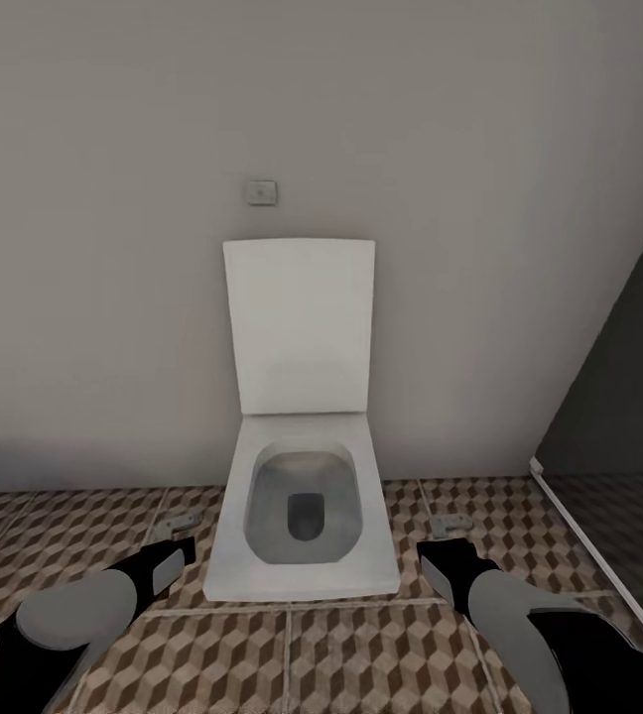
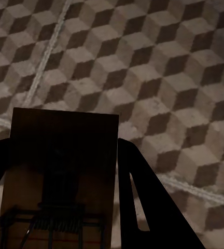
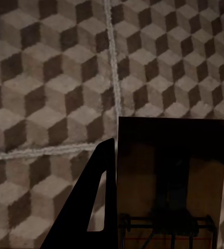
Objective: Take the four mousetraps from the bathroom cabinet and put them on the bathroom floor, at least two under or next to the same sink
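Brown-and-beige cube tiles, that's the bathroom floor (image 1: 341,654), running up to a grey wall with a white toilet (image 1: 302,496) parked dead centre, lid up. So the robot is facing the toilet, not a sink, and no sink or cabinet shows from where it stands.

Both arms are low in front. The left gripper (image 2: 63,207) is clamped on a mousetrap (image 2: 60,171): the left wrist view has a dark-brown slab with a wire spring sitting between the black fingers, hanging over the tiles. Same deal on the other side, the right gripper (image 3: 166,202) is closed around another mousetrap (image 3: 169,171), wire bits visible at its near end. From the head camera the left gripper (image 1: 163,565) sits just left of the toilet base and the right gripper (image 1: 450,575) just right of it, both above the floor.

There are two small flat grey-brown things at the gripper tips, one just left of the bowl (image 1: 178,524) and one just right (image 1: 450,523). Those are the held traps, not traps already down.

What could go wrong, imo: dropping these two right here. They'd count as on the floor, but this is the toilet, and if no pair ends up beside the same sink the task fails. Also the slabs are thin and pinched by the edges, so a bump while driving could make one slip or twist out. And the toilet base is close to both grippers, so an arm could clip it on a turn.
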{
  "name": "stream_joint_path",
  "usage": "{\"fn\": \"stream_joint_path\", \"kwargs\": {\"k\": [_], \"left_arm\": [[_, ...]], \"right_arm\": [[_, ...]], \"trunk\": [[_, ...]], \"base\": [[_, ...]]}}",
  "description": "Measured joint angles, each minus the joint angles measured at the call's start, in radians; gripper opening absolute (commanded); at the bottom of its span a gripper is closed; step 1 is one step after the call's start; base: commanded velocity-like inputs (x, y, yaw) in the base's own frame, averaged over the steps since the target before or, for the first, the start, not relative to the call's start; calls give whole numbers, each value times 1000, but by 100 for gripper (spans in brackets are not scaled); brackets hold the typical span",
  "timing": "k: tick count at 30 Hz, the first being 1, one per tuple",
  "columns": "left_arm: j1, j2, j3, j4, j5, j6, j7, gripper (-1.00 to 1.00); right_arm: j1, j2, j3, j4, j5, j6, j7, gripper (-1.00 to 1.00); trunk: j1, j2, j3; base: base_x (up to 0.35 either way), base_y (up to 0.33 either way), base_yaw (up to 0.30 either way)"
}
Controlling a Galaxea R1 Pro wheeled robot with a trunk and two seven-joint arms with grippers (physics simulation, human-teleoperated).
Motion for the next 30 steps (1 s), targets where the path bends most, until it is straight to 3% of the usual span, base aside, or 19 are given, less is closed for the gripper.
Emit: {"fn": "stream_joint_path", "kwargs": {"k": [20,30], "left_arm": [[0,29,5,5,0,2,1,-100],[0,56,4,6,0,4,1,-100]], "right_arm": [[0,-1,0,1,0,-2,1,-100],[0,-1,0,1,2,-2,2,-100]], "trunk": [[9,-5,-77],[13,-7,-116]], "base": [[0,0,0],[0,0,0]]}}
